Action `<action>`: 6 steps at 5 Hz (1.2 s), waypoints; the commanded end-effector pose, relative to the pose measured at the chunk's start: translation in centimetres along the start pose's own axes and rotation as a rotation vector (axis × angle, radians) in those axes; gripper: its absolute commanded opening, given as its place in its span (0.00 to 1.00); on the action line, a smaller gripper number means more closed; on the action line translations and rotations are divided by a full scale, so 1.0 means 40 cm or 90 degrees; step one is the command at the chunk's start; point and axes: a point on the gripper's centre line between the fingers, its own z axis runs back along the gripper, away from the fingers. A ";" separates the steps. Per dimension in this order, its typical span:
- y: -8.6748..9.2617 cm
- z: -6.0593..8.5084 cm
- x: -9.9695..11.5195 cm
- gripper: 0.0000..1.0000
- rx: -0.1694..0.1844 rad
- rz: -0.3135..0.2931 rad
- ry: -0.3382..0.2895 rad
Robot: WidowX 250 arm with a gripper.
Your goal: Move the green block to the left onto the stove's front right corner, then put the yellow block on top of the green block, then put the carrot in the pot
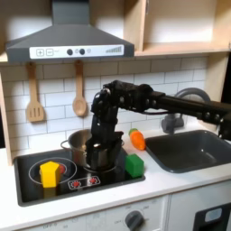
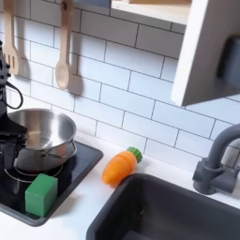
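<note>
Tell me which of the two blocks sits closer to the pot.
The green block, at the stove's front corner on the first exterior view's right, just in front of the pot. The yellow block stands farther off, on the left burner.

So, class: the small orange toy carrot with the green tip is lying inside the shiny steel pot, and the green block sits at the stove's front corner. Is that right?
Not quite. The small orange toy carrot lies on the white counter between the black stove and the dark sink, not inside the shiny steel pot, as the second exterior view shows. The green block is at the stove's front corner.
</note>
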 end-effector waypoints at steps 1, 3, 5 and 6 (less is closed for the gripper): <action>0.015 -0.012 0.004 1.00 0.016 0.013 -0.009; 0.051 -0.004 0.023 1.00 0.016 0.018 -0.014; 0.090 0.014 0.072 1.00 0.022 0.029 -0.019; 0.124 0.012 0.099 1.00 0.034 0.036 -0.016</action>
